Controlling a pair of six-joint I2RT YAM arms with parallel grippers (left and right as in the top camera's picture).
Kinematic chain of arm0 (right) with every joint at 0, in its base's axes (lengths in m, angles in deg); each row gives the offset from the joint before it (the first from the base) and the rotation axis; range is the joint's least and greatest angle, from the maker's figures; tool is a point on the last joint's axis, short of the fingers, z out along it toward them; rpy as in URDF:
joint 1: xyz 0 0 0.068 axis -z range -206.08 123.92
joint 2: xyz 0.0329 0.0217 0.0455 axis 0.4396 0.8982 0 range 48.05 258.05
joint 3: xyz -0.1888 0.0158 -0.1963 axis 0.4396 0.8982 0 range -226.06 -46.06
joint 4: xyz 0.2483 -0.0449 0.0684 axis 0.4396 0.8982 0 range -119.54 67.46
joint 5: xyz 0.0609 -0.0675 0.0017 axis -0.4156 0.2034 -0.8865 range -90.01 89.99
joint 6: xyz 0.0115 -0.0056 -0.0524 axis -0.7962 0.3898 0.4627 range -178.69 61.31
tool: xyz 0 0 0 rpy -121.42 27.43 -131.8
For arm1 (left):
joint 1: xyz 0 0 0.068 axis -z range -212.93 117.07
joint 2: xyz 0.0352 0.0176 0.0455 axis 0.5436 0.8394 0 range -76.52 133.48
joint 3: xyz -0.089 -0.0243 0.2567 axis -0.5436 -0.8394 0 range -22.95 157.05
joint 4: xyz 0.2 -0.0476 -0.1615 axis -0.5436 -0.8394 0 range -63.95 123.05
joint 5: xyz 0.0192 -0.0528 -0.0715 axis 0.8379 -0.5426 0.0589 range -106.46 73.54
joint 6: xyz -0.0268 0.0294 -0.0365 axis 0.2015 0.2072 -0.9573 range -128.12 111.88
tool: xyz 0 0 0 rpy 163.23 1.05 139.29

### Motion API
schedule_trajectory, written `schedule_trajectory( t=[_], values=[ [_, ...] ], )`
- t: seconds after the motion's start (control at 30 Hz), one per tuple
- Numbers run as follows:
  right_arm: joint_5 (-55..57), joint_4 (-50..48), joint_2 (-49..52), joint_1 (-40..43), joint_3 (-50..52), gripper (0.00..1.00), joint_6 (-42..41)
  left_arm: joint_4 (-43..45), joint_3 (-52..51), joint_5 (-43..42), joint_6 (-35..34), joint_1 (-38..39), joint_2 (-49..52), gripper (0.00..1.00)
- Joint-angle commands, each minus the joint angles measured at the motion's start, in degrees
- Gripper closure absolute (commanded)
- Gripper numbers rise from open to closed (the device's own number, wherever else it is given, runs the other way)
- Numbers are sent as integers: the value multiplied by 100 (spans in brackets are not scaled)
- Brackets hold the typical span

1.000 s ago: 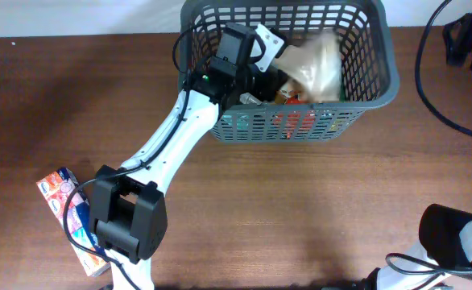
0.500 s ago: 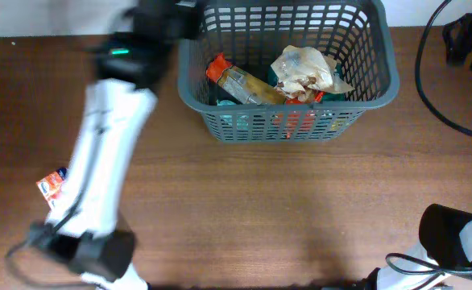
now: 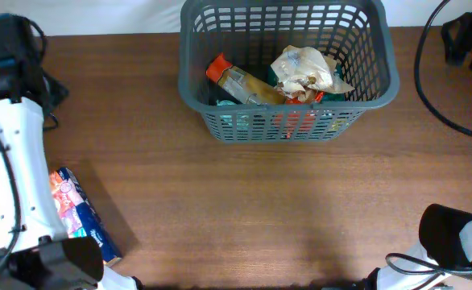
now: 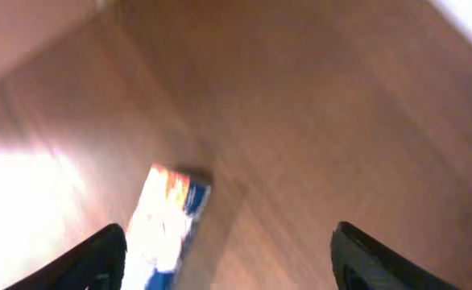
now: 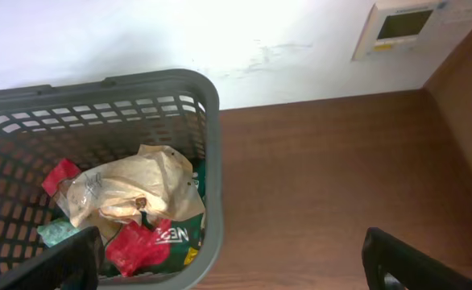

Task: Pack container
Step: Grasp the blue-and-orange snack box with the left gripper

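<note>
The dark grey lattice basket (image 3: 252, 125) stands at the back middle of the table. It holds an orange-ended packet (image 3: 232, 80), a crumpled beige bag (image 3: 304, 68) and red and green packets. The right wrist view shows its rim (image 5: 212, 161) and the beige bag (image 5: 131, 193). A colourful flat packet (image 3: 79, 216) lies on the table at the front left. My left gripper (image 4: 232, 266) is open and empty, high above that packet (image 4: 167, 221). My right gripper (image 5: 236, 270) is open and empty, beside the basket's right end.
The left arm (image 3: 14, 121) runs along the table's far left edge. The right arm's base (image 3: 449, 242) sits at the front right. Black cables (image 3: 437, 89) trail at the back right. A white wall with a thermostat (image 5: 401, 24) stands behind the table.
My left arm has come out of the basket and swung to the far left of the table. The orange-ended packet now shows lying in the basket. The right arm has not moved.
</note>
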Motion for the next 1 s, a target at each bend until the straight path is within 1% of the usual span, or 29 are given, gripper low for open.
schedule_trajectory(
  t=[0.0,0.3,0.43,0.57,0.77,0.8,0.97],
  values=[
    [-92,-26,17,20,24,1,-48,48,-863,-37,-925,15,44,24],
    [-92,-26,17,20,24,1,-48,-109,-2319,179,-920,-61,-31,23],
    [-92,-31,17,20,24,1,-48,66,-3029,308,-920,-155,-142,21],
    [-92,-28,17,20,24,1,-48,389,-3648,214,-881,-404,-229,17],
    [-92,-20,17,20,24,1,-48,1303,-4529,-98,87,-901,-234,17],
    [-92,-17,17,20,24,1,-48,1685,-4809,-243,356,-1029,-234,17],
    [-92,13,17,20,24,1,-48,2844,-5431,-850,1193,-1266,-234,17]
  ],
)
